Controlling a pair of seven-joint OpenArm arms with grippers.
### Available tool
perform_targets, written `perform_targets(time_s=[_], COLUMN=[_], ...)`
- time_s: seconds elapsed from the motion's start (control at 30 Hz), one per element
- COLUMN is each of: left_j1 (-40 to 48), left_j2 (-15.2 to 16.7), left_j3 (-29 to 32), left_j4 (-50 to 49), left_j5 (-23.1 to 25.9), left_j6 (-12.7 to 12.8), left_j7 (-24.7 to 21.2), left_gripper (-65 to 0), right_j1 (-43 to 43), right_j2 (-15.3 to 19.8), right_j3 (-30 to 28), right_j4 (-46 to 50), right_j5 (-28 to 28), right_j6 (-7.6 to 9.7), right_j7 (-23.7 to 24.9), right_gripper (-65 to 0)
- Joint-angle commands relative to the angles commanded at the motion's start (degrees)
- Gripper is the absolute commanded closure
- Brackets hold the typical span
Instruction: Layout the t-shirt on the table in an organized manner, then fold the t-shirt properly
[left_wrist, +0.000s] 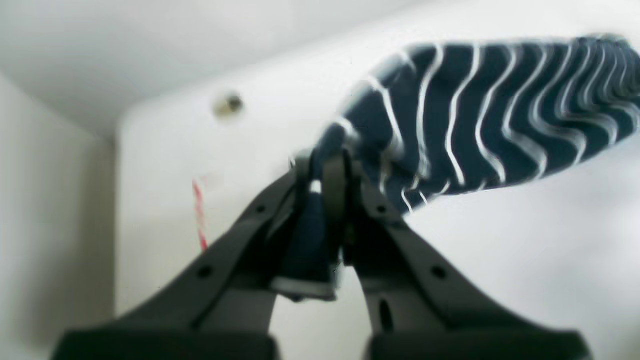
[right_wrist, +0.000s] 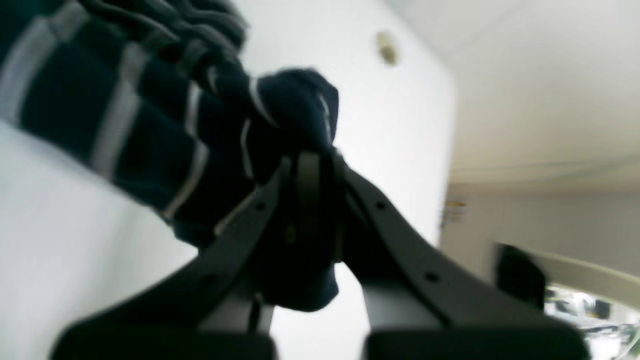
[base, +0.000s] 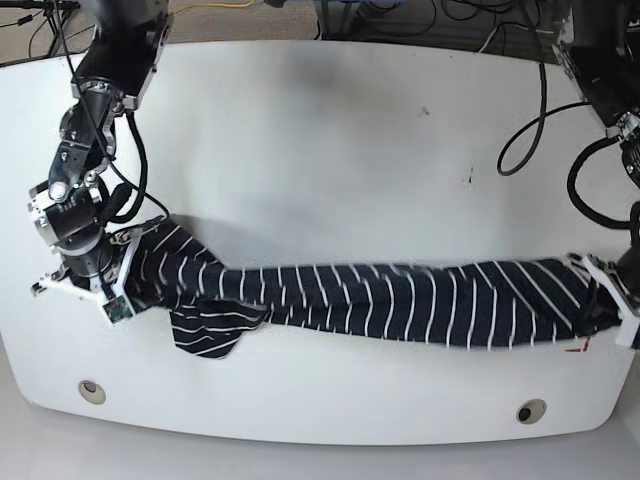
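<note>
Near edge: two grommet holes (base: 91, 390), bare white table (base: 330, 150) between them. Mid-table: t-shirt (base: 400, 300) stretched in a long band side to side, its ends close to both table edges. Left gripper (left_wrist: 327, 172) pinches one end; right gripper (right_wrist: 312, 165) pinches the other. Red tape (left_wrist: 199, 212) beside the left gripper's end. Far: open tabletop, cables (base: 520, 140).

Black cables (base: 520, 110) loop across the far right of the surface; further dark cables (base: 400, 20) and a yellow cable (base: 215, 8) lie beyond its far edge. Pale floor (right_wrist: 540, 100) and a blurred dark object (right_wrist: 517, 275) appear in the right wrist view.
</note>
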Motion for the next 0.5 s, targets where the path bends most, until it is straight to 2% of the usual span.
perform_targets(time_s=[0.23,0.4,0.5], left_j1=[15.1,24.1,28.0], left_j2=[-0.5,-0.6,-0.5], left_j3=[-8.2,-12.3,-13.5], left_j4=[0.3,0.3,-0.1], left_j5=[-5.9,-7.0,-6.9], left_j6=[0.0,-0.1,-0.1], left_j7=[0.0,-0.1,-0.1], left_gripper=[0.0,0.0,0.0], right_j1=[-8.5,-13.4,-15.9], right_j2=[-0.9,-4.1,-4.7], right_j3=[1.2,4.7,6.1], right_j4=[0.1,0.2,0.2], right_j5=[0.0,0.0,0.0], right_j6=[0.0,0.0,0.0], right_j7=[0.0,0.0,0.0], right_gripper=[-0.2,-0.2,-0.2])
